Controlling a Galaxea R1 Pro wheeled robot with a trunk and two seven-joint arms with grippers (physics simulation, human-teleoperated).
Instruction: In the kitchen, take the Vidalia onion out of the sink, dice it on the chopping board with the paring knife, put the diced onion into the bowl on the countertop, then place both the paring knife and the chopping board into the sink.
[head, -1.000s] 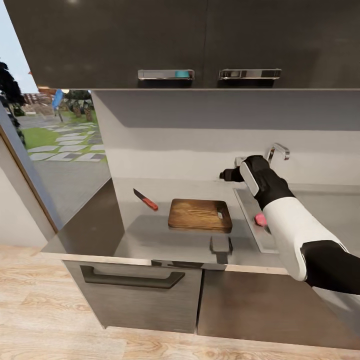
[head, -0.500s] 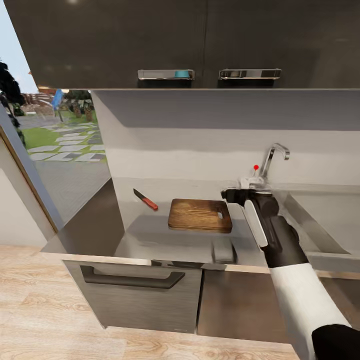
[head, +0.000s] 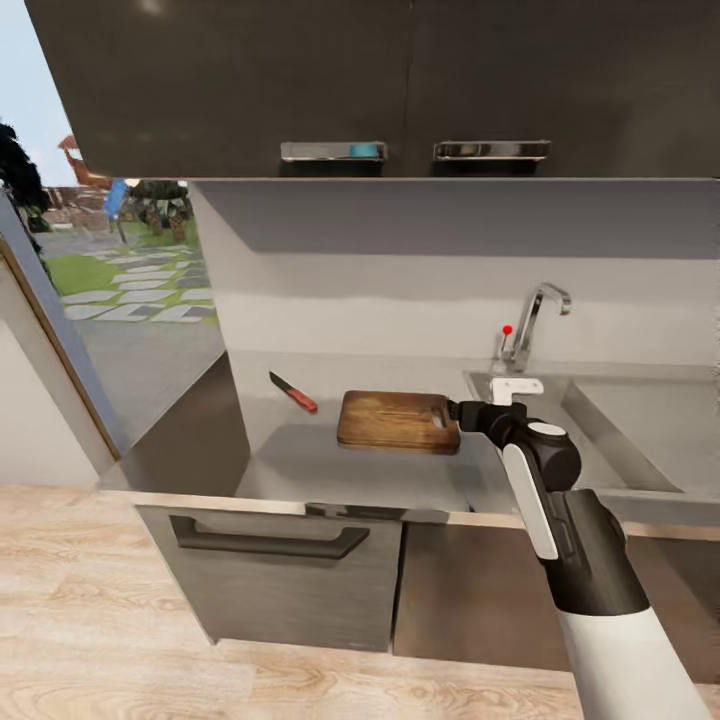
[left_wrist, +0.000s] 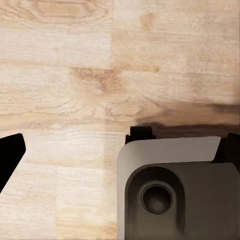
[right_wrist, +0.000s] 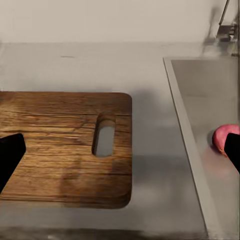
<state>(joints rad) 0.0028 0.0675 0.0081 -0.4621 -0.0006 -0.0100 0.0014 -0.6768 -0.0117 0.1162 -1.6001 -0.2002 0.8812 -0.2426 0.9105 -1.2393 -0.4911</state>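
The table (head: 300, 465), a long light grey glossy slab, carries the work; the sink (head: 600, 440) is sunk into its right end, under the tap; the chopping board (head: 398, 421) lies flat just beside the sink's rim, slot handle toward it, likely so the onion has a short trip; the right tool (head: 458, 409) hovers between board and sink, fingers apart and holding nothing; the paring knife (head: 293, 393) lies loose near the board's far side, within reach for cutting; the Vidalia onion (right_wrist: 225, 139) rests in the sink; the left tool (left_wrist: 120, 150) points at wooden floor (left_wrist: 60, 75), fingers apart, parked.
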